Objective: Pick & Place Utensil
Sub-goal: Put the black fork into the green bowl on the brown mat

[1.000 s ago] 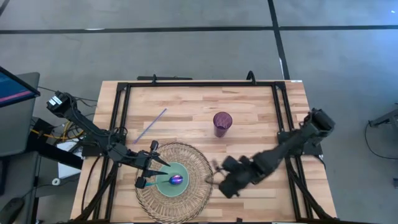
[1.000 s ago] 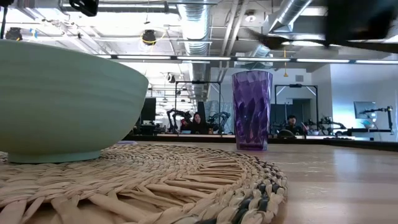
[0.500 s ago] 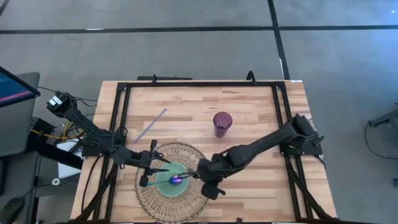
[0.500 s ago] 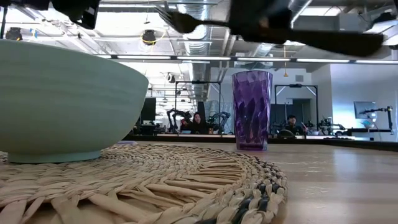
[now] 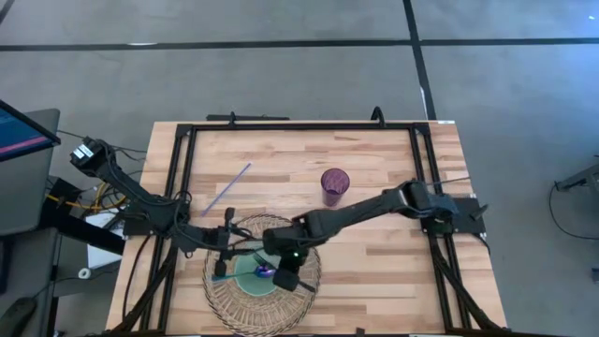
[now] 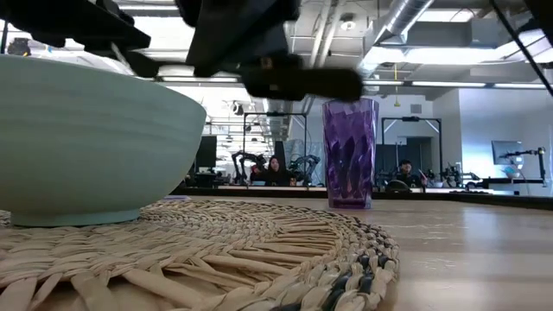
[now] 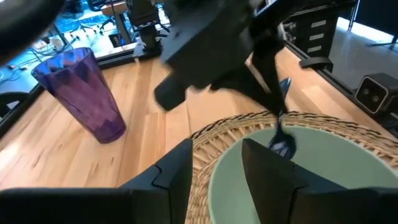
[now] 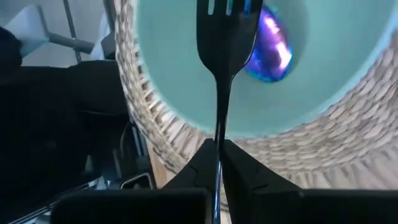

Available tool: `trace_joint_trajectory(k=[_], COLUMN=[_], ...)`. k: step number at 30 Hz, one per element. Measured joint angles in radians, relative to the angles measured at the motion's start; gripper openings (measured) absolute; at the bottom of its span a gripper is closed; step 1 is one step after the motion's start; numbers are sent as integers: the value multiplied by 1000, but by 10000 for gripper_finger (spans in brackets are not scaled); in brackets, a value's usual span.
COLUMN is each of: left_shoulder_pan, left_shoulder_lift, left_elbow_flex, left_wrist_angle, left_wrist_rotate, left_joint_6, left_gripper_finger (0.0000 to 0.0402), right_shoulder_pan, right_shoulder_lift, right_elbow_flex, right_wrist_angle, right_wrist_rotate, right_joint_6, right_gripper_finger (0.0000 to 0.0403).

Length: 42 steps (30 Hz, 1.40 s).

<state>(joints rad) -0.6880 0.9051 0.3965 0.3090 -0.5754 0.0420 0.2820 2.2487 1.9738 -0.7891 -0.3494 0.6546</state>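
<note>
Placing step: right gripper (image 8: 217, 163) clamped on dark metal fork (image 8: 225, 43), poised over pale green bowl (image 5: 245, 277). Next, jaws opened above bowl. Left gripper (image 7: 217, 169) beside bowl, jaws apart.

Purple cup (image 5: 334, 184) upright on table (image 5: 374, 159); straw (image 5: 227, 188) lying apart

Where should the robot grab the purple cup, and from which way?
Probably by its side wall, about halfway up, coming in level from the side away from the woven mat. The purple cup stands upright, alone on bare wood, and widens toward the mouth, so it should not slide down out of a grip.
</note>
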Motion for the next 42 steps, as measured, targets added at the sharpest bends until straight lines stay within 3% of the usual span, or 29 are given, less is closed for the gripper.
trace_joint_trajectory(k=[13,22,29,42], left_shoulder_pan=[-82,-108,-89,-3], left_shoulder_lift=[0,7,88,275], left_elbow_flex=[0,0,0,76], left_wrist_angle=[154,234,231,231], left_wrist_rotate=[5,170,183,179], left_joint_6=[-7,13,177,276], left_gripper_finger=[140,140,144,192], right_shoulder_pan=[-10,-32,-44,-49], right_shoulder_lift=[-12,-12,-12,-12], right_elbow_flex=[6,6,6,6], right_wrist_angle=[-29,-31,-34,-34], right_wrist_rotate=[9,8,-23,-28], right_joint_6=[-37,-37,-36,-1], right_gripper_finger=[7,17,10,14])
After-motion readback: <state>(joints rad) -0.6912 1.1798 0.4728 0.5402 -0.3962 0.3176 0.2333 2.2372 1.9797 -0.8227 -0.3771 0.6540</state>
